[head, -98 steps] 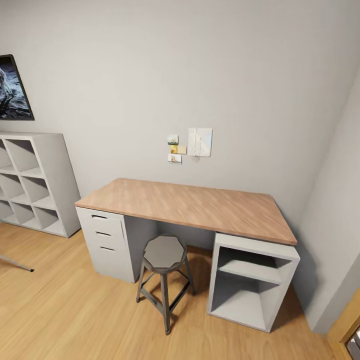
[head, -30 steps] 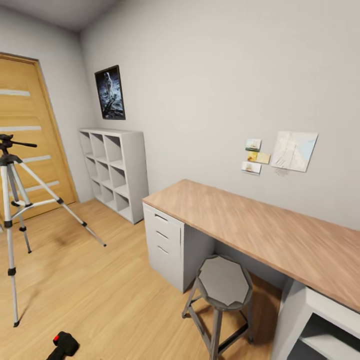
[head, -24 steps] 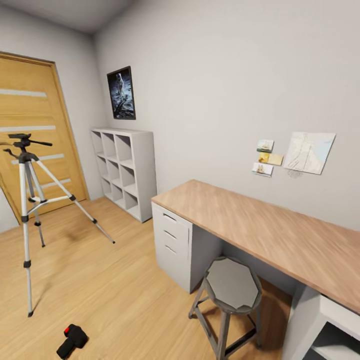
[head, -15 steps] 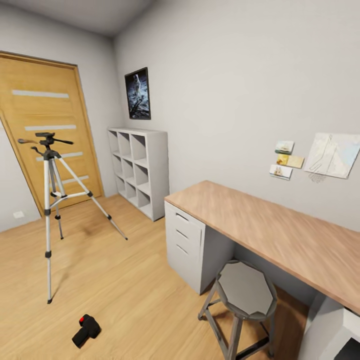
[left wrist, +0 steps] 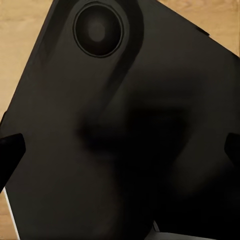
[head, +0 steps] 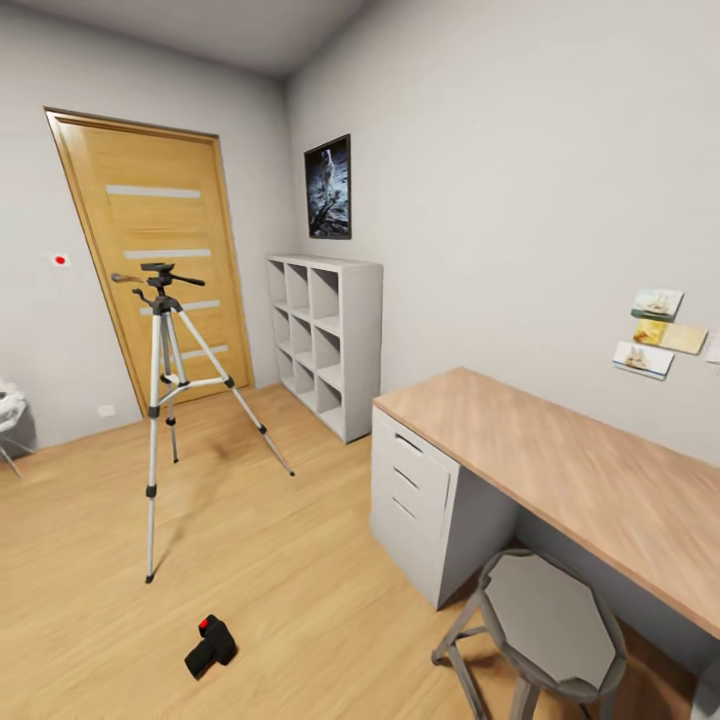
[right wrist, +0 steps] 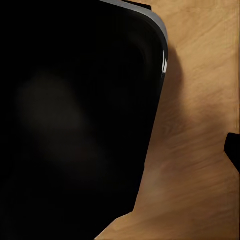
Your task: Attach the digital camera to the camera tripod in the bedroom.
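Note:
The digital camera point(head: 210, 645), a small black body with a red dot, lies on the light wood floor in the lower left of the head view. Behind it stands the camera tripod point(head: 165, 400), silver-legged with a black head point(head: 157, 270) and side handle, in front of the oak door point(head: 165, 270). Nothing is mounted on the tripod head. In the left wrist view my left gripper point(left wrist: 120, 150) shows two dark fingertips point(left wrist: 10, 150) far apart over the robot's black body. In the right wrist view one fingertip point(right wrist: 232, 150) of my right gripper sits at the picture's edge, over floor.
White cubby shelves point(head: 325, 340) stand against the wall under a dark poster point(head: 329, 187). A wood-topped desk point(head: 560, 470) with white drawers point(head: 415, 490) and a grey stool point(head: 550, 625) occupy the right. A white spiky lamp point(head: 8, 410) peeks in at the far left.
The head view has swung left, so desk and stool slid toward the right edge and the door, tripod and camera came into the picture. The things themselves have not moved.

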Robot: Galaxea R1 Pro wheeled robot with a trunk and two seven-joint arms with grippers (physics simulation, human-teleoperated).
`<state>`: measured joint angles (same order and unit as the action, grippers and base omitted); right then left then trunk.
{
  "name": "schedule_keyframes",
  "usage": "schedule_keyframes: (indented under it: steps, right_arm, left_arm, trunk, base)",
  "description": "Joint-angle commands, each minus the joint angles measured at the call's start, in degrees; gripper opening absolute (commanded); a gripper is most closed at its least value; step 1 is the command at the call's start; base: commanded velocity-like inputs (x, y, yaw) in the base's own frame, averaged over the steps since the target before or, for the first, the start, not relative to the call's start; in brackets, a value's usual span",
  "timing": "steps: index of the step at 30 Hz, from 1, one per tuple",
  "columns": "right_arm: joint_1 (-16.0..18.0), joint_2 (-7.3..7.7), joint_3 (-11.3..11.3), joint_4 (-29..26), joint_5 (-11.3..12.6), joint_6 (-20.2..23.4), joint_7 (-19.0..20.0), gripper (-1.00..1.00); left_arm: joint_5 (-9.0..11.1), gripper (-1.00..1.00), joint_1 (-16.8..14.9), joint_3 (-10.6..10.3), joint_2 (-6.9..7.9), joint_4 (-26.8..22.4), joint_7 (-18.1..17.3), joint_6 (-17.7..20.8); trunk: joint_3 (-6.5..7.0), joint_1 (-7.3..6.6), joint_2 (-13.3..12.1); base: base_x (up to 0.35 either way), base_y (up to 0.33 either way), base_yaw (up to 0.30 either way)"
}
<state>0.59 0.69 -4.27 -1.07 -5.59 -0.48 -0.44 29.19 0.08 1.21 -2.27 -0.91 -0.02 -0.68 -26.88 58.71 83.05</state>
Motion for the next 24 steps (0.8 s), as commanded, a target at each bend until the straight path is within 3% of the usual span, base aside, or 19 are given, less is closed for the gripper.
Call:
schedule_keyframes:
  steps: [1, 24]
  right_arm:
    - [0.0, 0.02, -0.4, 0.0, -0.4, -0.1, -0.1, 1.0]
    - [0.0, -0.05, -0.4, 0.0, -0.4, -0.1, -0.1, 1.0]
  left_arm:
    - [0.1, 1.0, 0.0, 0.1, -0.01, -0.1, 0.0, -0.1]
    - [0.3, 1.0, 0.0, 0.2, 0.0, -0.1, 0.0, -0.1]
  trunk:
    - [-0.05, 0.02, 0.0]
    - [-0.05, 0.02, 0.0]
  base:
    - [0.162, 0.0, 0.291]
    - [0.016, 0.0, 0.291]
